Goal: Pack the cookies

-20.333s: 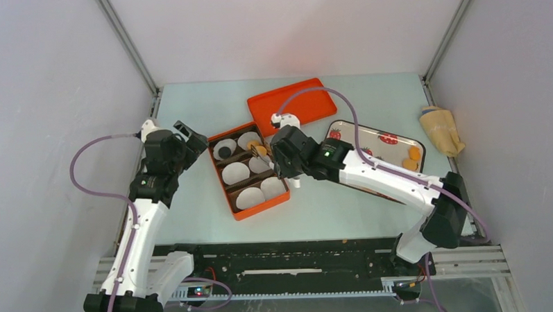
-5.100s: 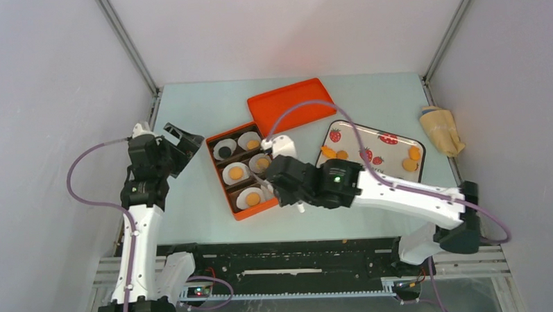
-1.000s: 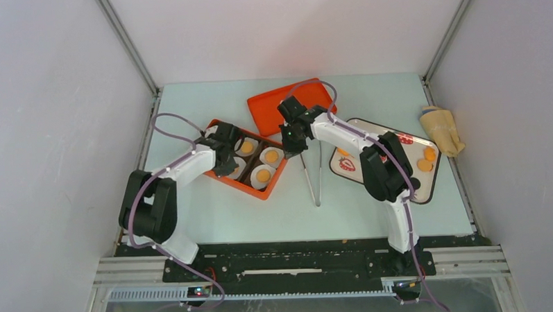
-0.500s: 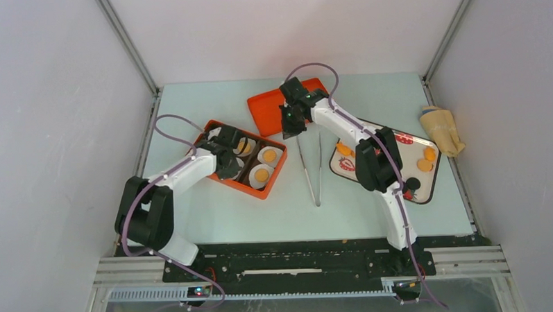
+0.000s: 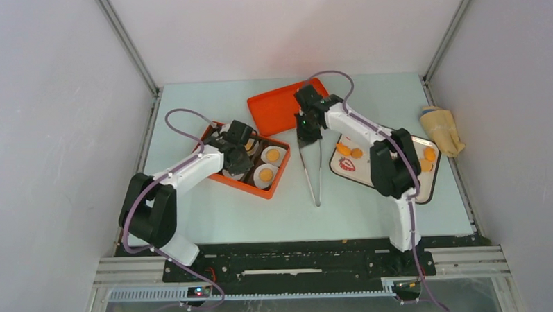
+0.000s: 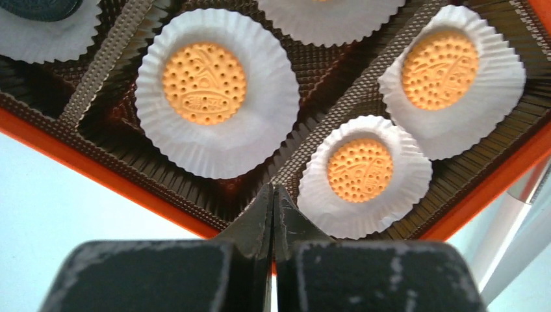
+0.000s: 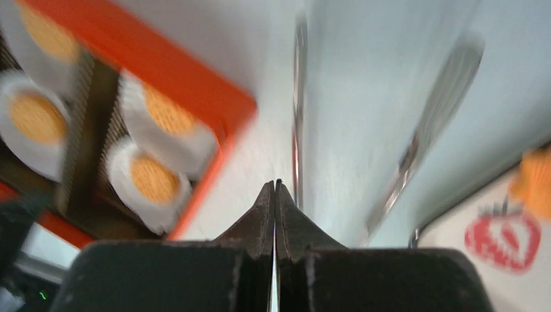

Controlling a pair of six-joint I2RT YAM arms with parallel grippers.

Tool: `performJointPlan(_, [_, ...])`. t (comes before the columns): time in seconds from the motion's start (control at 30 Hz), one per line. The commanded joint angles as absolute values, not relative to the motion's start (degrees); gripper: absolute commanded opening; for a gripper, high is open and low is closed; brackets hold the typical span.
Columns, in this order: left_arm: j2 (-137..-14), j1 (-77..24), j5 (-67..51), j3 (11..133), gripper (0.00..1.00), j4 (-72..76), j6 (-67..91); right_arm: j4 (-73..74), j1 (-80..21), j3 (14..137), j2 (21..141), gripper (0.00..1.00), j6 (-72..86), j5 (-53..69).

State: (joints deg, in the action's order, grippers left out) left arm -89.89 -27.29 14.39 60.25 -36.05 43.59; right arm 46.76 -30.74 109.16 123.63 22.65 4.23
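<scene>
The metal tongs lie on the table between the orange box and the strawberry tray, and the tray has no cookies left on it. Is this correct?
Not entirely. The tongs do lie on the table between the orange box and the strawberry tray, but the tray is not empty: the top external view shows several cookies on it.

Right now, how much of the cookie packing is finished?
Done: cookies sit in the paper cups of the orange box. In hand: nothing; the left gripper and right gripper are both shut and empty, and the tongs lie on the table. Left: loose cookies on the strawberry tray, and the lid lies off the box.
</scene>
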Motion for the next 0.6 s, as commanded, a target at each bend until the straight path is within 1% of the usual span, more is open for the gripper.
performJointPlan(0.0, [-87.66, -27.89, 13.89, 63.32, 0.01, -35.9, 44.24, 42.51, -36.06, 93.48, 109.07, 0.0, 23.16, 3.64])
performJointPlan(0.1, [-88.27, -28.63, 12.15, 63.03, 0.01, -34.6, 44.59, 40.6, -38.58, 87.17, 105.52, 0.0, 25.03, 3.85])
performJointPlan(0.2, [-89.15, -29.95, 13.54, 63.0, 0.0, -34.5, 45.07, 39.83, -39.8, 85.31, 104.87, 0.0, 25.57, 4.21])
performJointPlan(0.4, [-89.4, -30.23, 24.97, 63.5, 0.0, -41.03, 43.95, 38.88, -40.31, 88.39, 111.04, 0.0, 26.2, 6.23])
performJointPlan(0.57, [-87.84, -30.23, 27.76, 57.37, 0.0, -38.51, 44.29, 39.77, -40.5, 92.72, 115.4, 0.0, 26.16, 6.72])
